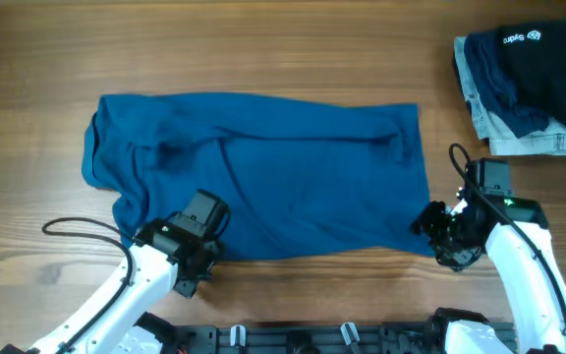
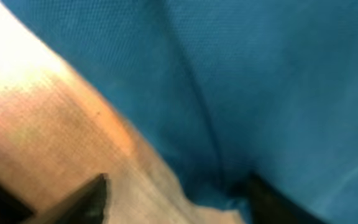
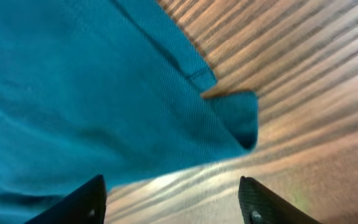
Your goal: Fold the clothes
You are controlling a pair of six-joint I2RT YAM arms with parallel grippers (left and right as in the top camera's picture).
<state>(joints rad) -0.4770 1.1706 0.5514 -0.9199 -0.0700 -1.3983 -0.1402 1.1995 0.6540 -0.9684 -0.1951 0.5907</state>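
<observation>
clothes [image 1: 263, 177] spread on table [image 1: 28, 59], left gripper [image 2: 179, 190] and right gripper [image 3: 178, 193] closing at hem, navy pile [image 1: 519, 64] aside

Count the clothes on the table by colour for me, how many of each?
Mid-blue garment: 1
Dark navy garment with white logo: 1
Pale denim piece: 1
Total: 3

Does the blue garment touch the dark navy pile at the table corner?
Apart. The overhead view shows bare table between the blue garment and the dark navy pile.
</observation>
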